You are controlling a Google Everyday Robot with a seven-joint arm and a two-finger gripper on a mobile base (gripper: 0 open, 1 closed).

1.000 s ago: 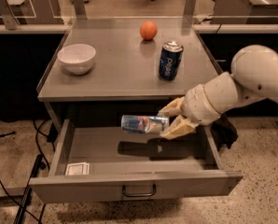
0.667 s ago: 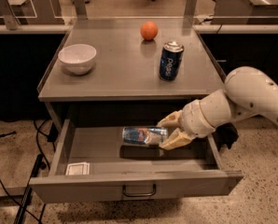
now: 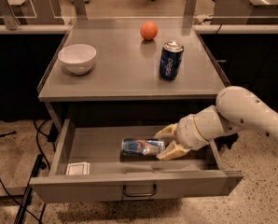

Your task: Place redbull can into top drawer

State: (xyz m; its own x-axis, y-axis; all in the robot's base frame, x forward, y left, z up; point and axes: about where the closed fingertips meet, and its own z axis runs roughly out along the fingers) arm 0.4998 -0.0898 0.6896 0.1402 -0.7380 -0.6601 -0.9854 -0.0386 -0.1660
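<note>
Down low, gripper (image 3: pixel 161 145) inside open top drawer (image 3: pixel 139 183), fingers (image 3: pixel 169 133) clamped on redbull can (image 3: pixel 140 147), held sideways.

Arm (image 3: pixel 251 113): white, comes in from the right, rising leftward to a bend, then sloping down.
Wrist (image 3: pixel 199 129): bent left.
Gripper (image 3: pixel 161 146): low inside the drawer (image 3: pixel 129 183), pointing left.
Fingers (image 3: pixel 169 152): tan, clasping the can (image 3: pixel 141 147) by its right end.
</note>
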